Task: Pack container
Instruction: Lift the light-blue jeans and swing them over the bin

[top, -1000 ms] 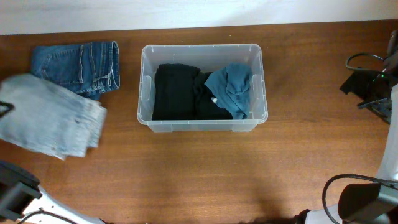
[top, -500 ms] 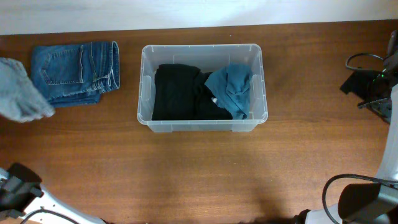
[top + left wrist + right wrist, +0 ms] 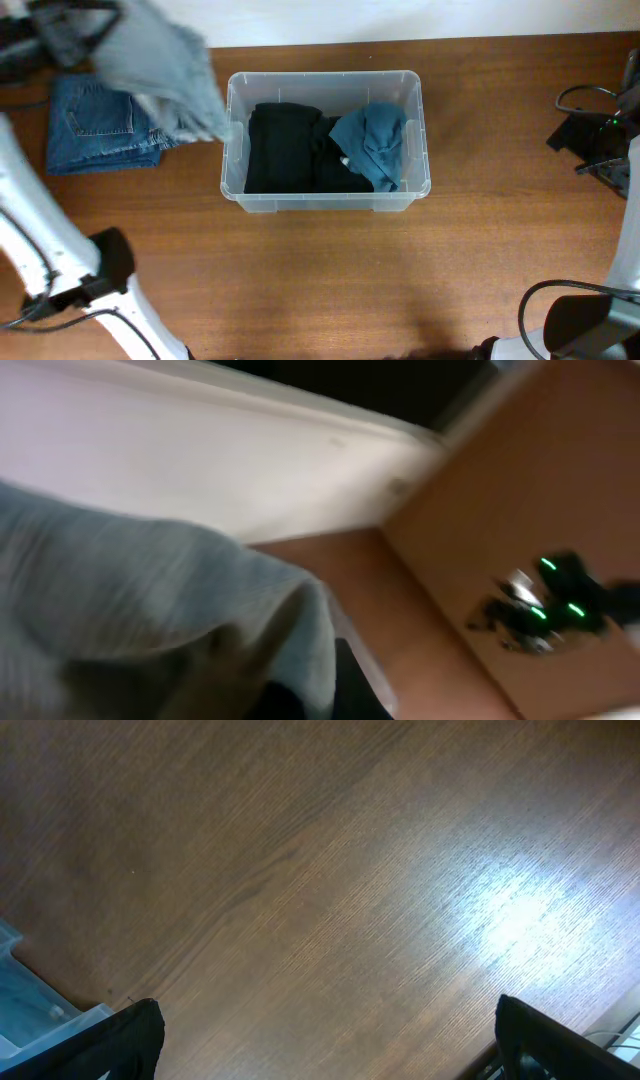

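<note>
The container (image 3: 325, 203), a clear plastic bin, stands mid-table holding folded black clothes (image 3: 285, 150) and a teal garment (image 3: 372, 140). My left gripper (image 3: 95, 30) is raised at the far left and shut on a pale grey-blue denim garment (image 3: 165, 75), which hangs blurred down to the container's left wall. That cloth (image 3: 130, 590) covers the lower left of the left wrist view and hides the fingers. My right gripper (image 3: 325, 1040) is open over bare wood, its dark fingers (image 3: 130, 1040) wide apart, with a corner of the container (image 3: 30, 1010) at the lower left.
A folded pair of darker blue jeans (image 3: 100, 135) lies on the table left of the container, partly under the hanging garment. The right arm's gripper, forearm and cables (image 3: 595, 135) sit at the right edge. The white wall (image 3: 320, 20) runs along the table's far side.
The left arm has swung the pale denim garment from the table's left edge up and to the right, to the container's left wall. The right arm has not moved.
</note>
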Controlling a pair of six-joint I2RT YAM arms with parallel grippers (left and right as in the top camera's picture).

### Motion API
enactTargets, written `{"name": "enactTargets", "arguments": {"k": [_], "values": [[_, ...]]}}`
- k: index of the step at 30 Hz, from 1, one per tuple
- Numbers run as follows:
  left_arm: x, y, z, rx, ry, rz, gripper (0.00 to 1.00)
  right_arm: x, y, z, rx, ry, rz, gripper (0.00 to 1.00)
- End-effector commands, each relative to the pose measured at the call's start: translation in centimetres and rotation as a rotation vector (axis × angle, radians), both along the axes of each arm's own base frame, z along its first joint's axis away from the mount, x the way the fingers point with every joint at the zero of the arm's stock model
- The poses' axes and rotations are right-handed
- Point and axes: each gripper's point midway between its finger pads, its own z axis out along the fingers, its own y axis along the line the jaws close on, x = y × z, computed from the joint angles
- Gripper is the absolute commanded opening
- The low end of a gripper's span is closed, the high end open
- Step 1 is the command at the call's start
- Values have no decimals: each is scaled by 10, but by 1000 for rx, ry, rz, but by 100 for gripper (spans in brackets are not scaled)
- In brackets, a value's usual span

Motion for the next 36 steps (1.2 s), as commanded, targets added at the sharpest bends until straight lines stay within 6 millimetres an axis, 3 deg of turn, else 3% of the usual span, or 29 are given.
{"name": "enactTargets", "arguments": {"k": [1, 11, 18, 22, 29, 36], "values": [[-30, -78, 23, 20, -58, -156, 1, -3, 0, 4, -5, -13, -13, 98], [-40, -216, 12, 200, -155, -242, 1, -3, 0, 4, -5, -13, -13, 98], [-34, -278, -4, 263, -189, -249, 1, -3, 0, 4, -5, -13, -13, 98], [-16, -301, -28, 284, -160, -246, 1, -3, 0, 4, -5, -13, -13, 98], [12, -320, -58, 254, -105, -235, 1, -3, 0, 4, -5, -13, -13, 98], [16, -331, -69, 252, -104, -245, 1, -3, 0, 4, -5, -13, -13, 98]]}}
